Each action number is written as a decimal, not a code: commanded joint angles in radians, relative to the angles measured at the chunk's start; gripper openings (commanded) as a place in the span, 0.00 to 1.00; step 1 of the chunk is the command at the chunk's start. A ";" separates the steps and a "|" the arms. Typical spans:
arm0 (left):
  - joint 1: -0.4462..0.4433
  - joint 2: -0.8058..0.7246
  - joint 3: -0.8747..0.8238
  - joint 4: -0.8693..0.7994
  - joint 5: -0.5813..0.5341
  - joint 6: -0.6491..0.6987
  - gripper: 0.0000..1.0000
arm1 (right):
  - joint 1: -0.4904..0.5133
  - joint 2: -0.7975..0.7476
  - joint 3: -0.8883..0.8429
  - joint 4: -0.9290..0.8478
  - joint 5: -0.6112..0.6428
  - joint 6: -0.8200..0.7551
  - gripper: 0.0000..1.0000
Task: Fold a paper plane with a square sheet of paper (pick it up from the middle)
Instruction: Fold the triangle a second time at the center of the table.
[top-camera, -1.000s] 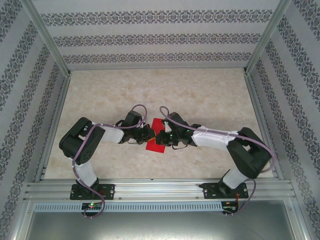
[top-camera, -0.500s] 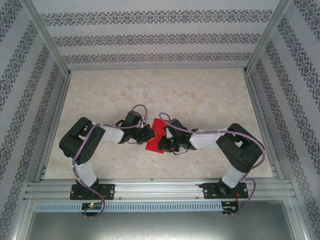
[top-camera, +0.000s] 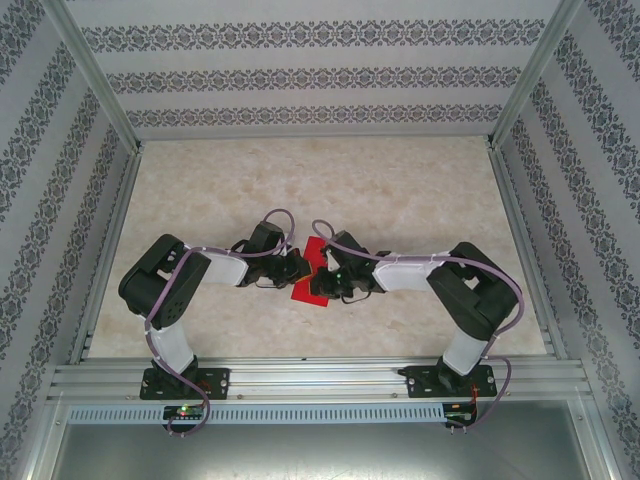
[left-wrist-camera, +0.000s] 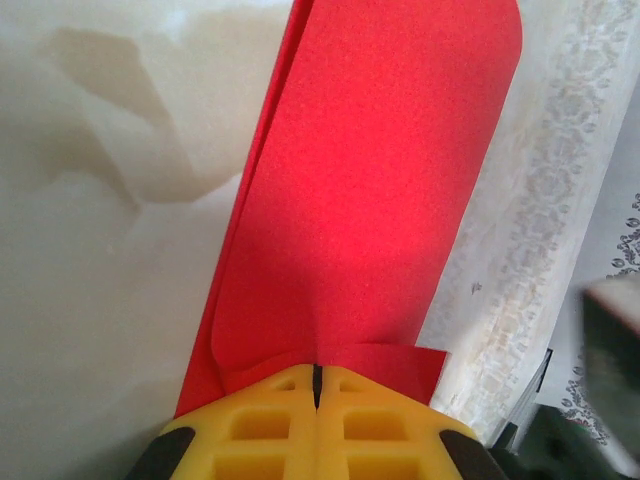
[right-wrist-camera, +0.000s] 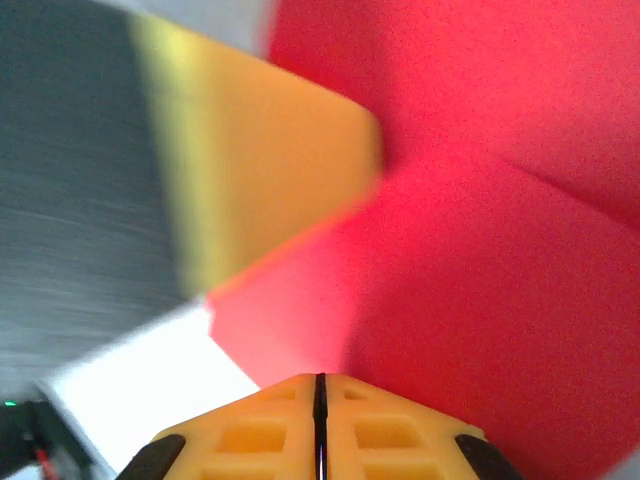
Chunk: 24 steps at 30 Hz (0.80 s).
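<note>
The square sheet of paper (top-camera: 310, 293) is bright red and folded over in layers, lying at the table's middle between both arms. My left gripper (top-camera: 299, 268) grips its left side. In the left wrist view its yellow fingers (left-wrist-camera: 315, 372) are shut on the paper's near edge, and the red sheet (left-wrist-camera: 370, 180) runs away from them with a rounded bend. My right gripper (top-camera: 323, 278) meets the paper from the right. Its fingers (right-wrist-camera: 320, 378) are slightly open at the edge of the red paper (right-wrist-camera: 480, 280). A blurred yellow finger (right-wrist-camera: 260, 170) of the left gripper lies close ahead.
The marbled beige table (top-camera: 400, 190) is walled by patterned panels (top-camera: 60, 200) on three sides. Aluminium rails (top-camera: 320, 378) run along the near edge where both arm bases stand. The two wrists nearly touch over the middle.
The right arm has folded in, with its elbow pulled left and back, and its gripper has edged left toward the left gripper. The left arm and the paper have barely shifted.
</note>
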 joint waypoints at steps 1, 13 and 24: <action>0.002 0.054 -0.024 -0.158 -0.066 0.028 0.00 | 0.002 0.001 -0.066 -0.019 0.027 0.012 0.11; 0.002 0.057 -0.019 -0.155 -0.060 0.025 0.00 | 0.003 -0.075 0.033 0.046 -0.032 0.025 0.11; 0.002 0.053 -0.014 -0.169 -0.057 0.036 0.00 | -0.002 0.023 -0.081 0.071 0.035 0.053 0.10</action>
